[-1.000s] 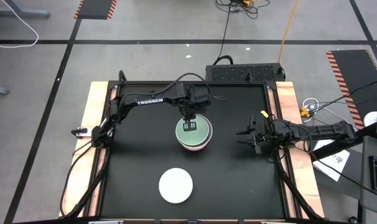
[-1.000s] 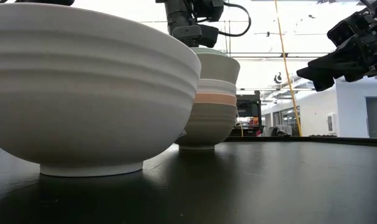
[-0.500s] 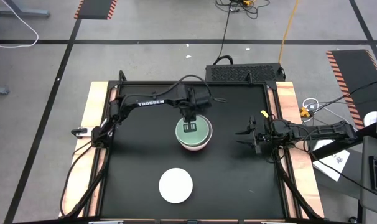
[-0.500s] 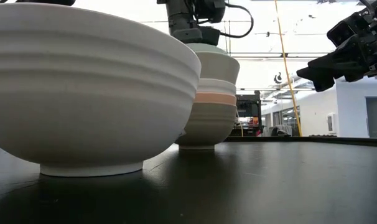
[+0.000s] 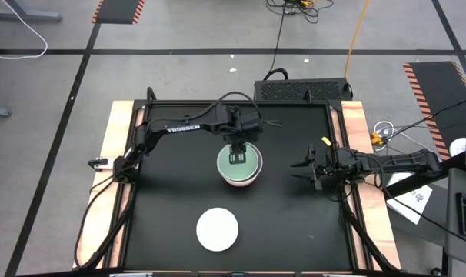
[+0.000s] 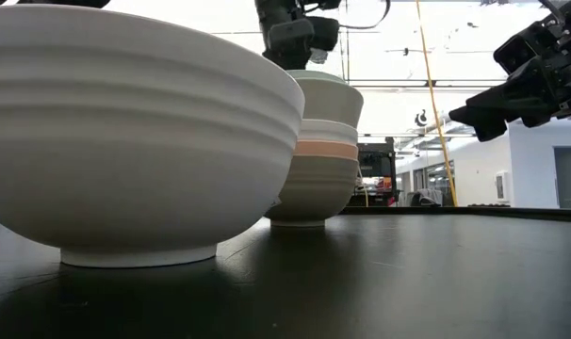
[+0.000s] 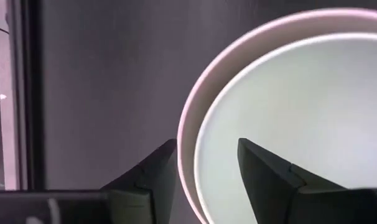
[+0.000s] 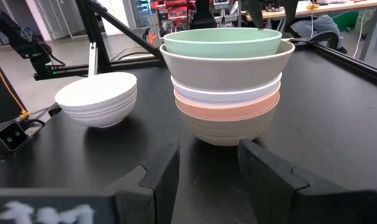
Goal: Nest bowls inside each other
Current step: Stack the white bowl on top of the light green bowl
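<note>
From above, the left gripper [image 5: 236, 156] hovers open over the mint bowl [image 5: 247, 163] topping the stack [image 5: 240, 180]; a white bowl [image 5: 218, 229] sits apart. Right wrist view: the right gripper [image 8: 207, 163], fingers apart, faces the stack, holding nothing.

Five bowls [image 8: 224, 87] nested (mint topmost), white bowl [image 5: 218, 229] apart.

Beyond my table [image 5: 179, 185] with its black top and pale wood edges, grey concrete floor [image 5: 56, 115] carries black tape lines [image 5: 179, 52], orange-and-black hazard mats [image 5: 437, 81], loose cables and a yellow cord [image 5: 360, 27]; bright windows [image 6: 474, 56] light the room behind.
</note>
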Robot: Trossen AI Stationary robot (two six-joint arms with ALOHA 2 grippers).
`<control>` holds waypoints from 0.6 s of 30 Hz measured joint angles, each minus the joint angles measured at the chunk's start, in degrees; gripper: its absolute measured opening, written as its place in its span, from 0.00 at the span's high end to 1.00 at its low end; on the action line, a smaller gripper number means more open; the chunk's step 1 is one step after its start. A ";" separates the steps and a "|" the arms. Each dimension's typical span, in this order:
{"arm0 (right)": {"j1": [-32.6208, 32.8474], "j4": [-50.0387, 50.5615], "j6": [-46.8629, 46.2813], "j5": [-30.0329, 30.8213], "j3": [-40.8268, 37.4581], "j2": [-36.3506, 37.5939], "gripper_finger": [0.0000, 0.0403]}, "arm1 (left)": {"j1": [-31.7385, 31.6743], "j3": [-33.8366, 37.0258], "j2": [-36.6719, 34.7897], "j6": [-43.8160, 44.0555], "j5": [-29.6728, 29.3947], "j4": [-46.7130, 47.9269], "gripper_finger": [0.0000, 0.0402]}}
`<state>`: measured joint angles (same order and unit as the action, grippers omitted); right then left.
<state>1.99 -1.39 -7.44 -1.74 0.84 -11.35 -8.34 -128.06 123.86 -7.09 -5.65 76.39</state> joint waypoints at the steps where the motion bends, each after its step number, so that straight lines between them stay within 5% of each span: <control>1: 0.00 0.00 -0.02 0.00 0.00 0.00 0.61 | 0.00 -0.64 -0.03 0.02 -0.01 0.21 0.57; 18: 0.01 -0.35 -1.36 -2.64 0.00 0.00 0.61 | 3.06 -6.61 -6.21 -4.05 12.68 -0.23 0.55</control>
<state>2.00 -1.74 -8.80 -4.37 0.84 -11.35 -5.28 -134.67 117.65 -11.15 7.03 76.16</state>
